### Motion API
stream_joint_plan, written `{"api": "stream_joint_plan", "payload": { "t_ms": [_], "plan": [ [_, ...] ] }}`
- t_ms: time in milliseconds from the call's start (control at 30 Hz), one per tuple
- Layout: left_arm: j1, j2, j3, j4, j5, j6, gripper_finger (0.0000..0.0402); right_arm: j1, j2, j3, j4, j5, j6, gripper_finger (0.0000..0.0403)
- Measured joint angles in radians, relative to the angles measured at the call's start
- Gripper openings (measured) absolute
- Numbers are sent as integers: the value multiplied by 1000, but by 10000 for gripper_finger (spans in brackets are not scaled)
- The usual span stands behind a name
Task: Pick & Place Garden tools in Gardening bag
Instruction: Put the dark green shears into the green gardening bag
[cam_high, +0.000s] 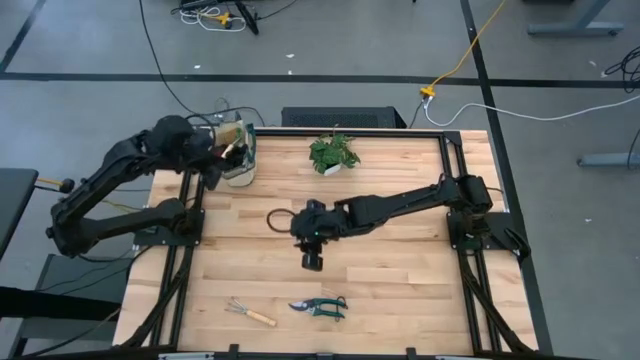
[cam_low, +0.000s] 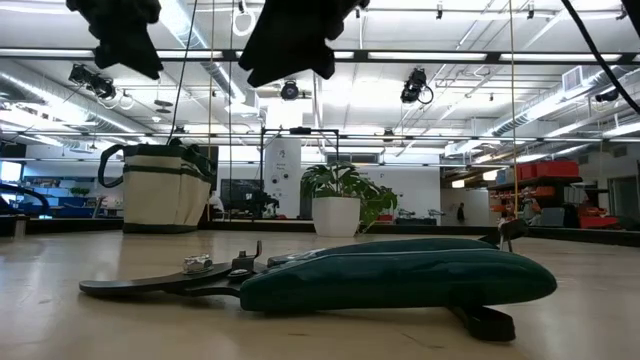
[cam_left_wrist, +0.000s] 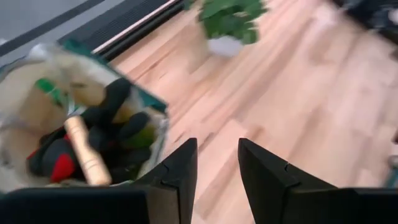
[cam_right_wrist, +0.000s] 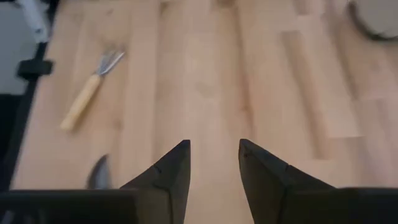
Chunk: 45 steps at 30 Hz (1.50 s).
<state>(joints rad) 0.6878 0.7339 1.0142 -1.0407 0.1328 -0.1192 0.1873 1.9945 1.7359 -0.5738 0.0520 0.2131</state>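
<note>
Wooden surface (cam_high: 400, 270) is spanned by both arms. Right hand (cam_high: 312, 262), parted and empty, is held mid-frame; shears (cam_high: 320, 305) lie directly below it, long axis left-right, rake (cam_high: 249, 313) alongside. Left hand (cam_high: 222, 160), parted, empty, is seen over the bag (cam_high: 240, 155), upper left.

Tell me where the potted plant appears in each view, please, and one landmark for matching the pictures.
High view: the potted plant stands near the table's far edge, about the middle.
Low view: the plant is in the centre background, right of the gardening bag.
Left wrist view: it is at the picture's top, blurred.
Right wrist view: not in it.
Shared landmark: the gardening bag, beside the plant.
</note>
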Motion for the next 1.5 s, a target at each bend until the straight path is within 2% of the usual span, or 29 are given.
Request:
{"api": "stream_joint_plan", "payload": {
  "t_ms": [333,700,1067,1500],
  "plan": [
    [-98,-68,0,7,16,-3,122,116,0,0,-94,-17,119,135],
    [-142,-67,0,21,11,-8,122,238,58,0,-163,14,287,135],
    [-144,-67,0,36,10,-8,122,253,163,0,-194,17,326,135],
    [-143,-67,0,35,7,-8,122,268,239,1,-210,-79,366,135]
  ]
}}
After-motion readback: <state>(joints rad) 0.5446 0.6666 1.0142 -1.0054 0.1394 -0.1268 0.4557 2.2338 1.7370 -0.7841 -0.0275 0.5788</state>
